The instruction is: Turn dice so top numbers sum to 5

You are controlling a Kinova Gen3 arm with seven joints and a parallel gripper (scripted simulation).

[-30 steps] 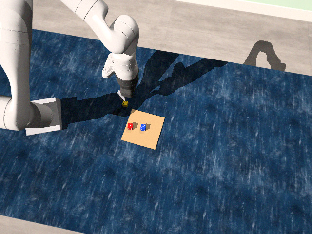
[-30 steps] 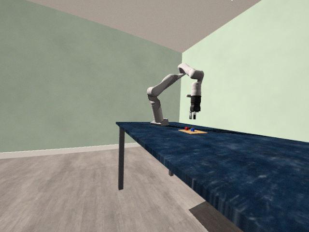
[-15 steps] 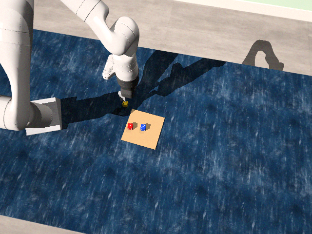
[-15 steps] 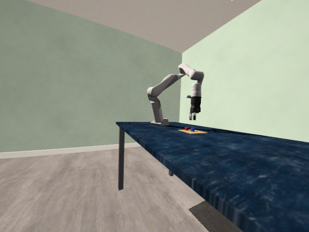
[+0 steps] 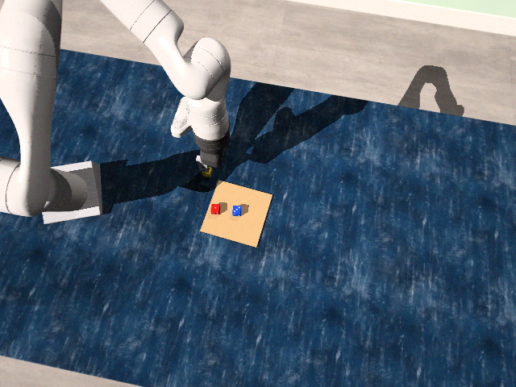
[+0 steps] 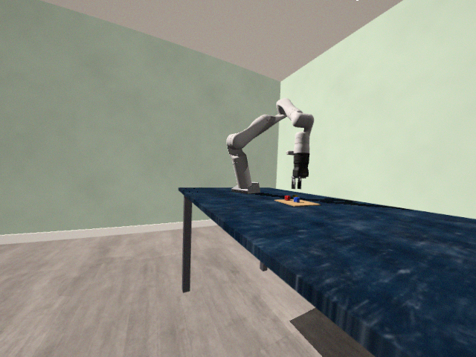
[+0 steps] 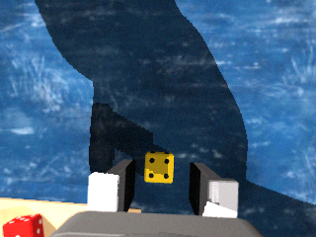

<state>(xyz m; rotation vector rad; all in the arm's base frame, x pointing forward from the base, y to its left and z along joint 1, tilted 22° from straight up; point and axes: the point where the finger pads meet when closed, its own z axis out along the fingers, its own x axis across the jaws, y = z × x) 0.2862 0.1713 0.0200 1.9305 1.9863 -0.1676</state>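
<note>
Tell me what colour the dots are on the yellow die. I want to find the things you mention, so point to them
Black; the wrist view shows the yellow die's (image 7: 159, 168) dots best.

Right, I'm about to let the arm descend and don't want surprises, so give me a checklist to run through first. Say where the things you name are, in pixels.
- Hand (image 5: 205, 171) (image 6: 296, 188) (image 7: 162, 179) open: ok, the fingers stand apart with nothing held.
- Yellow die (image 7: 159, 167) between the fingers as the wrist view looks down: ok.
- Yellow die on the mat (image 5: 250, 230) (image 6: 303, 204) (image 7: 54, 209): not ok, it lies off it, on the table.
- Red die (image 5: 214, 209) (image 6: 287, 198) (image 7: 24, 226) and blue die (image 5: 236, 210) (image 6: 296, 199) on the mat: ok.
- Top numbers adding up to 5: not ok, yellow alone shows four.
</note>
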